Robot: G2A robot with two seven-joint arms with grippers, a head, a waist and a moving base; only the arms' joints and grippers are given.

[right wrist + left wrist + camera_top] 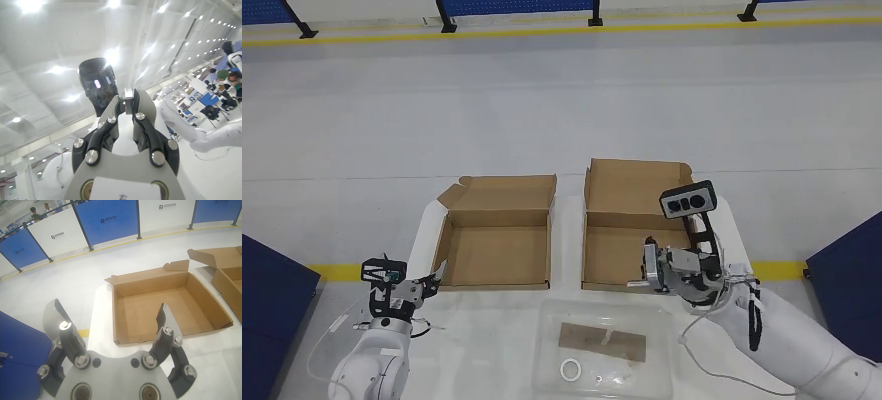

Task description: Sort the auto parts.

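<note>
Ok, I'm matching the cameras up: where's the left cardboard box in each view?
Top view: left box, centre-left, ahead of the left pincer.
Left wrist view: box on the table, just beyond the open pincer.
Right wrist view: aimed up at the ceiling, away from the table.
Shared landmark: the second box beside it.

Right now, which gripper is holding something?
The right gripper, shut on a small metal part; the left gripper is open and empty.

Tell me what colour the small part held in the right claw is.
Silver-grey; the metal part shows best in the right wrist view.
</note>
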